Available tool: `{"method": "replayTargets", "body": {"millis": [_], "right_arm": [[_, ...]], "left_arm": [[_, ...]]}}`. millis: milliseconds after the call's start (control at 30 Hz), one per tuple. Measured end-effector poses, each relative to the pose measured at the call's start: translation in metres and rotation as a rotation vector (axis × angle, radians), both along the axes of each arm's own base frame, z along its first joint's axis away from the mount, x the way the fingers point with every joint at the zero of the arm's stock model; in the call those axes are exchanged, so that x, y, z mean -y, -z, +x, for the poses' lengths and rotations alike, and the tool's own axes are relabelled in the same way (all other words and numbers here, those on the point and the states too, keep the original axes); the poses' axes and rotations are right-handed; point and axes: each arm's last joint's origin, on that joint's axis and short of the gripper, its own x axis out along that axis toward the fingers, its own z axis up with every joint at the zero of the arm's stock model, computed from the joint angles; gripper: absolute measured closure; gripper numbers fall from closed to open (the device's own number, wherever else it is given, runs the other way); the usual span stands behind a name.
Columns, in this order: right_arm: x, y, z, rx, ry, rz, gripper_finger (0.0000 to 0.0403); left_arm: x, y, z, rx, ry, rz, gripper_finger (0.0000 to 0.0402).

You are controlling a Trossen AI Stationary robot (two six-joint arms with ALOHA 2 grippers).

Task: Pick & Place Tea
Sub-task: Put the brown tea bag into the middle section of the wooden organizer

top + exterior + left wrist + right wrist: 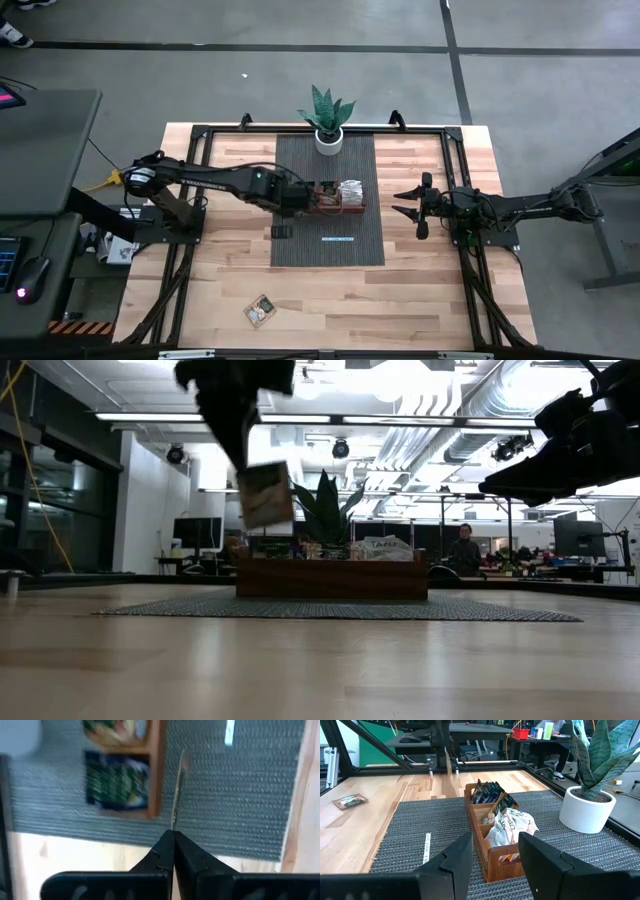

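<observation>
My left gripper (291,196) is above the grey mat, just left of the brown wooden tray (335,198), and is shut on a tea packet (265,493) that hangs below it. The packet shows edge-on in the left wrist view (177,785). The tray holds dark green packets (487,792) at one end, orange-and-white ones in the middle and pale ones (512,826) at the other. One more packet (261,311) lies flat on the wood near the front edge. My right gripper (408,204) is open and empty, right of the mat. My left gripper pinches the packet's upper edge (174,822) between its two fingers, from above, pointing down. The packet hangs below the fingers, upright and a little tilted (266,500), clear of the mat and the tray.
A potted green plant (328,118) stands at the mat's far edge behind the tray. A small white strip (338,240) lies on the mat nearer the front. A black frame (455,150) runs round the table's edges. People sit in the room beyond.
</observation>
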Motion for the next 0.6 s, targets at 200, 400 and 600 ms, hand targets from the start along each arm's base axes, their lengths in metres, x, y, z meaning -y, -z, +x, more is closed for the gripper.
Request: {"method": "replayTargets", "body": {"millis": [200, 400, 600], "right_arm": [[0.000, 0.000, 0.000, 0.000, 0.000, 0.000, 0.0245], [0.000, 0.000, 0.000, 0.000, 0.000, 0.000, 0.0248], [0.000, 0.000, 0.000, 0.000, 0.000, 0.000, 0.0249]], "left_arm": [[0.001, -0.033, 0.016, 0.100, 0.051, 0.018, 0.0401], [0.001, -0.040, 0.048, 0.121, 0.081, 0.034, 0.0401], [-0.001, -0.035, 0.078, 0.123, 0.115, 0.031, 0.0401]]}}
